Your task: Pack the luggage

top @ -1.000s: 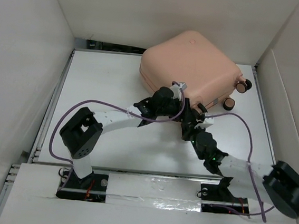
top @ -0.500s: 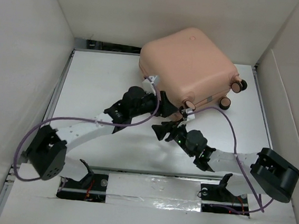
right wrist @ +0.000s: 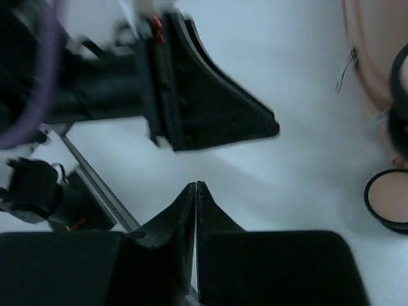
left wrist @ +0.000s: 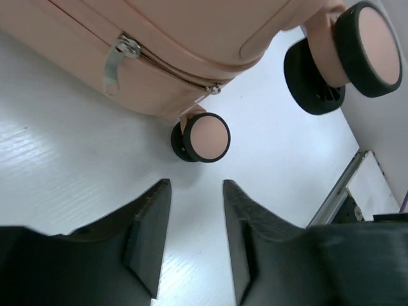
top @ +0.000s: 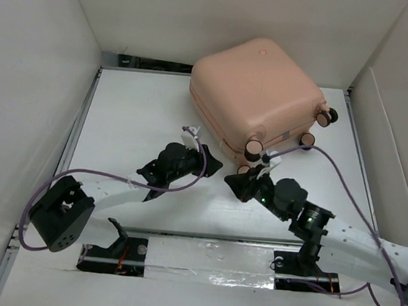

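The luggage [top: 257,86] is a peach-pink hard-shell suitcase lying closed at the back of the table, its wheels [top: 253,149] facing the near right. My left gripper [top: 215,162] hovers just in front of its near corner, open with nothing between its fingers. In the left wrist view the left gripper [left wrist: 196,186] points at a small wheel [left wrist: 201,137], below the luggage [left wrist: 191,32] and its zipper pull [left wrist: 115,60]. My right gripper [top: 232,182] sits raised beside the left one, shut on nothing. The right wrist view shows the right gripper [right wrist: 196,186] closed, with a wheel [right wrist: 389,199] at the right.
White walls box in the table on the left, back and right. A metal rail [top: 75,140] runs along the table's left edge. Purple cables [top: 332,172] loop from both arms over the tabletop. The left gripper's fingers [right wrist: 210,115] appear close ahead in the right wrist view.
The left gripper has moved to the left, and the right one has risen. The luggage turned slightly at first, then stayed put. The left elbow swung down and left.
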### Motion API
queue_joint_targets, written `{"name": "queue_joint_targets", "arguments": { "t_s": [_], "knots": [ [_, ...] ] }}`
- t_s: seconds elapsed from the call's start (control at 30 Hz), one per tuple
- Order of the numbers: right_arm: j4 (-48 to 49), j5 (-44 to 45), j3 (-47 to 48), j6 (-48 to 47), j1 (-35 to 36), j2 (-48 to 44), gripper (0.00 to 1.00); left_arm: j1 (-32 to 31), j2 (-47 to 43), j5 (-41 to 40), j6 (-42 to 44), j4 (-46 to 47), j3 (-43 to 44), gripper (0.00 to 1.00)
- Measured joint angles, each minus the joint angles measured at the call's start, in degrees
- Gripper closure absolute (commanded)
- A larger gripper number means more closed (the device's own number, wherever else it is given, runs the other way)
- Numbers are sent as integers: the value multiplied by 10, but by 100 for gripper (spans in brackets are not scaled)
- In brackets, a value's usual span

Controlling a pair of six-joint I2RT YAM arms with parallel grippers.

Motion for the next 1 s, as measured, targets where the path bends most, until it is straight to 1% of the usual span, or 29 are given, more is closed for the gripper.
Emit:
{"name": "queue_joint_targets", "arguments": {
  "t_s": [0.03, 0.07, 0.1, 0.13, 0.17, 0.2, 0.3, 0.4, 0.5, 0.63, 0.77, 0.87, 1.0],
  "knots": [
    [-34, 12, 23, -7, 3, -22, 53, -5, 13, 0, 5, 7, 3, 57],
    [-63, 27, 47, -17, 3, -41, 46, -10, 25, 0, 9, 12, 7, 47],
    [-92, 43, 73, -28, -1, -56, 32, -16, 38, 1, 14, 19, 12, 45],
    [-121, 58, 100, -38, -9, -66, 26, -19, 49, 3, 17, 25, 19, 43],
    [-147, 72, 127, -47, -20, -69, 22, -22, 59, 3, 19, 31, 26, 43],
    [-167, 84, 152, -57, -34, -70, 16, -24, 69, 5, 22, 36, 33, 43],
    [-227, 108, 208, -85, -89, -52, 6, -25, 98, 5, 28, 48, 57, 43],
    [-270, 108, 240, -113, -148, -5, 3, -25, 130, 1, 39, 54, 87, 43],
    [-300, 90, 256, -141, -195, 54, 3, -25, 166, -6, 52, 56, 116, 43],
    [-319, 39, 257, -176, -227, 118, 4, -25, 212, -16, 67, 56, 150, 45],
    [-320, -12, 263, -200, -252, 164, 6, -26, 224, -18, 74, 53, 163, 47],
    [-312, -40, 266, -212, -269, 191, 13, -27, 233, -16, 78, 51, 173, 49],
    [-298, -68, 266, -221, -285, 214, 27, -28, 245, -14, 80, 54, 183, 54]
  ]
}}
